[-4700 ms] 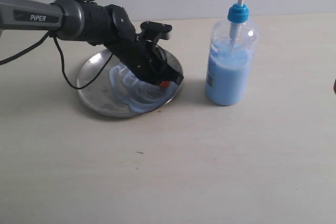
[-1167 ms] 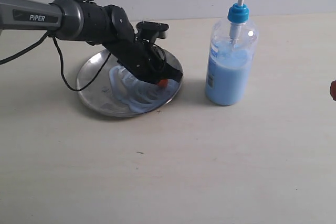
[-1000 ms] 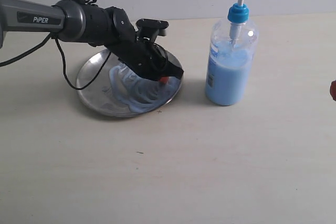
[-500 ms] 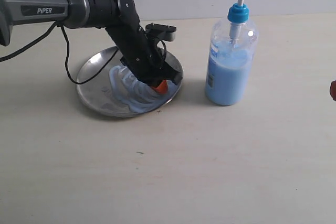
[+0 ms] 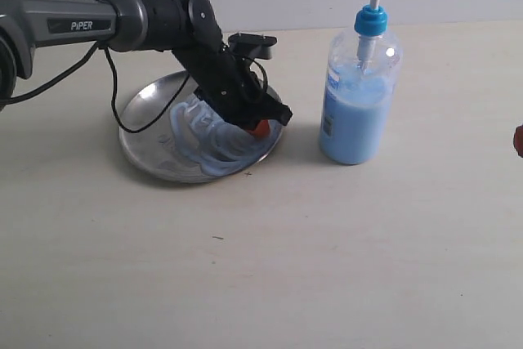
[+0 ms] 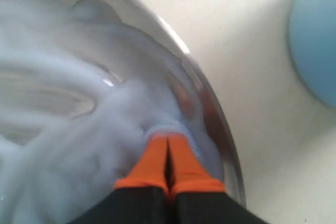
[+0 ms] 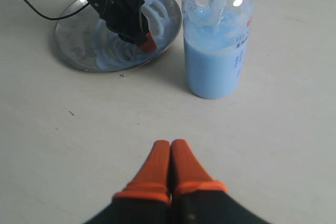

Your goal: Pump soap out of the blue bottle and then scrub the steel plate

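The steel plate [image 5: 145, 141] lies left of centre on the table, smeared with pale blue soap [image 5: 214, 149] in swirled streaks. My left gripper [image 5: 258, 128] is shut, its orange tips pressed into the soap near the plate's right rim; up close the left gripper [image 6: 168, 140] touches the soap [image 6: 79, 145] inside the plate's rim [image 6: 220, 124]. The blue bottle [image 5: 358, 96] stands upright to the right of the plate, and shows as the bottle [image 7: 218, 40] in the right wrist view. My right gripper [image 7: 170, 144] is shut on nothing, over bare table in front of the bottle.
A black cable [image 5: 122, 116] loops from the left arm [image 5: 82, 24] over the plate's left part. The pale table [image 5: 286, 267] stretches in front. A small red-orange bit [image 5: 519, 139] shows at the right edge of the exterior view.
My left gripper has barely moved, tips staying in the soap. Bottle and plate have not moved.
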Controlling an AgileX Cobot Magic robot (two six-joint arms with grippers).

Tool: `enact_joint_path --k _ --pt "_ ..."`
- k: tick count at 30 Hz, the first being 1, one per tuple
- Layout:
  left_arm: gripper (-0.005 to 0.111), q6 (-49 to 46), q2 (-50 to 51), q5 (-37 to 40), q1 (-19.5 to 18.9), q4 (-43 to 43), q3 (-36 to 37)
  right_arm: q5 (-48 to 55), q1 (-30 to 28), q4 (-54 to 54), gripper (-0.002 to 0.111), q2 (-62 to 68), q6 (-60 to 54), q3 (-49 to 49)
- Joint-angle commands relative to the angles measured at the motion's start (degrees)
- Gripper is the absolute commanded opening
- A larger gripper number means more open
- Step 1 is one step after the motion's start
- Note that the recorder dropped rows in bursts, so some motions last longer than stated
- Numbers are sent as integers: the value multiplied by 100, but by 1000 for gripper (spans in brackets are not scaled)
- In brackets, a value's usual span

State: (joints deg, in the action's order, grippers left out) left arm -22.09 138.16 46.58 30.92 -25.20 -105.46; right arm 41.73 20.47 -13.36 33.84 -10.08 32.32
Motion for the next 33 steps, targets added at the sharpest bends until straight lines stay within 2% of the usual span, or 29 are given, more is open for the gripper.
enact_joint_path --k 1,8,12,16,23,28,33 --pt "0 83 148 -360 -19 20 17 -54 -14 -5 0 -44 -46 -9" --pt "0 223 147 -561 -32 490 17 -70 -14 -5 0 -44 -46 -9" --pt "0 454 147 -99 -55 1093 17 -70 -14 -5 0 -44 -46 -9" --pt "0 454 147 525 -68 1180 17 -70 -14 -5 0 -44 -46 -9" --pt "0 404 115 1328 -39 769 17 -70 -14 -5 0 -44 -46 -9" --pt "0 132 115 1148 -16 44 17 -70 -14 -5 0 -44 -46 -9" --pt "0 90 101 669 -16 14 17 -70 -14 -5 0 -44 -46 -9"
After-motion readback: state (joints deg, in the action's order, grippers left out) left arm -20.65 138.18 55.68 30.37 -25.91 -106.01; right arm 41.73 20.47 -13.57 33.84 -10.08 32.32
